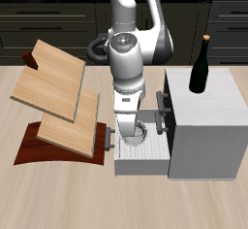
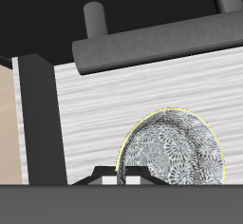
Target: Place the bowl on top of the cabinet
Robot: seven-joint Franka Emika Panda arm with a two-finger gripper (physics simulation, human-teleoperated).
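In the exterior view the pulled-out white drawer [image 1: 136, 161] of the cabinet lies nearest the camera, low in the middle of the frame, with its grey rim toward the table's front edge. Inside this drawer sits the small shallow round bowl [image 1: 137, 132], pale grey-white with a dark scribbly pattern; only a part of it shows beside the arm. The gripper [image 1: 129, 139] of the white Franka arm [image 1: 129, 58] hangs straight down over the drawer, just at the bowl, but I cannot tell from this view if its fingers are spread or pressed together, or if they touch the bowl. The boxy white-grey cabinet [image 1: 203, 121] with the flat top fills the right half of the frame, and a dark wine bottle [image 1: 201, 68] stands upright on its top near the back edge. At the left side of the frame two slanted light wooden boards [image 1: 58, 97] lean on a dark reddish-brown base [image 1: 44, 146] that rests on the pale wooden table [image 1: 58, 199]. In the wrist view the bowl [image 2: 176, 152] lies on the white striped drawer floor [image 2: 104, 104], with a thin yellow-green line along its rim, and a dark bar handle [image 2: 152, 43] on two short posts crosses the view beyond it. The gripper parts there are too dark to judge.
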